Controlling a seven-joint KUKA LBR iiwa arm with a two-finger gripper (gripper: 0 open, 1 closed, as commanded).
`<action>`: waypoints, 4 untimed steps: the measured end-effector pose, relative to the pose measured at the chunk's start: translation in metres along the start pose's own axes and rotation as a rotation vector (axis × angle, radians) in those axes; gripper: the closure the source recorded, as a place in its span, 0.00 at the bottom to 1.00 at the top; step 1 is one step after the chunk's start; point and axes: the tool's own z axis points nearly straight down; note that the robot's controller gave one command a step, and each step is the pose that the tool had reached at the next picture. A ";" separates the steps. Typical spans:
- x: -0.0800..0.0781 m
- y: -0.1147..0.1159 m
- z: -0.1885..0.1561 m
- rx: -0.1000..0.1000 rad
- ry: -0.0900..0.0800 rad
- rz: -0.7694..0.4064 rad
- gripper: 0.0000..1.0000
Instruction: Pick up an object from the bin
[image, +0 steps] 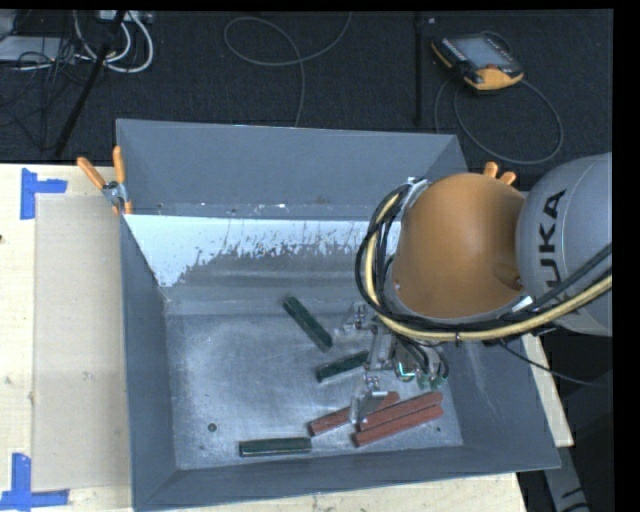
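My gripper (369, 392) hangs low in the right front part of the grey metal bin (250, 190). It sits under the arm's rounded orange cover (455, 245) and a loop of cables (375, 270). From this angle I cannot tell whether the gripper is apart or together, and nothing shows clamped in it.

Its tip is at the left ends of two red-brown bars (400, 415), which lie close side by side on the bin floor. A lone red-brown bar (333, 423) lies just left of them. The nearest dark green bar (342, 367) lies just beside the gripper on its left. A second dark green bar (307, 322) lies further back, and a third dark green bar (275, 448) lies near the front wall, well apart.

I judge this step to be settling onto the red-brown pair. To do it well, I would centre over one bar and span its narrow width, not its length. I would then come straight down so the neighbouring bar is neither caught nor shoved aside.
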 end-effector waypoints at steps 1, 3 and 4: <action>-0.002 0.000 -0.004 -0.001 -0.008 0.002 0.00; 0.005 -0.006 0.109 0.000 -0.013 -0.102 0.00; -0.006 -0.013 0.150 -0.004 -0.021 0.026 1.00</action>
